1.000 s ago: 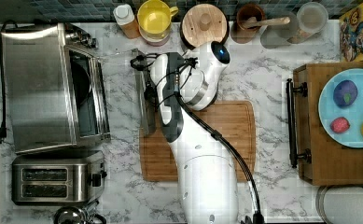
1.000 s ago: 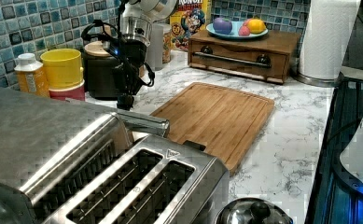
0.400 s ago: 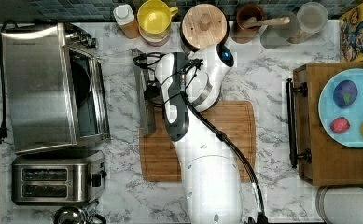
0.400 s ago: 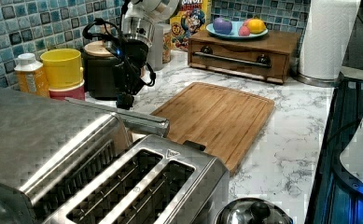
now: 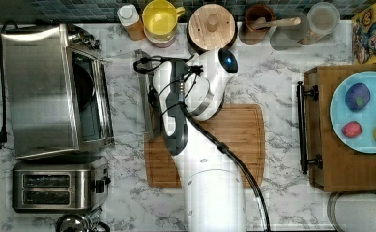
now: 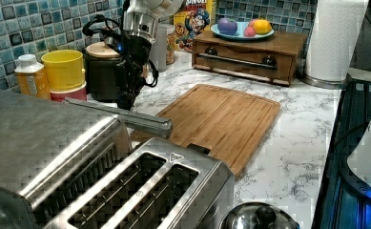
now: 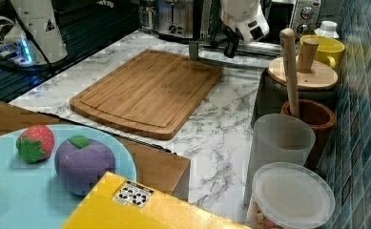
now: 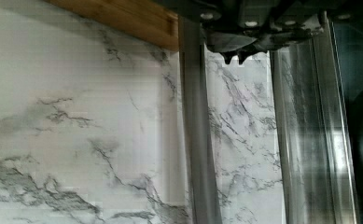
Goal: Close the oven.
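Your gripper [image 8: 237, 56] hangs right at the steel bar handle [image 8: 195, 140] of the big brushed stainless-steel toaster oven [image 5: 40, 92]. Its fingertips look pinched together with nothing between them. The oven's glass door [image 8: 244, 154] lies dropped open just beyond the handle, reaching toward the wooden cutting board [image 5: 234, 140]. Push off-centre and you'll likely slide off the round bar. Push too hard and the door may slam, or the whole oven could shift back from the board.

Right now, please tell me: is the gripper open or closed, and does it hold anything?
Gripper: closed, fingertips together, holding nothing; it sits just above the open oven door, near the handle.
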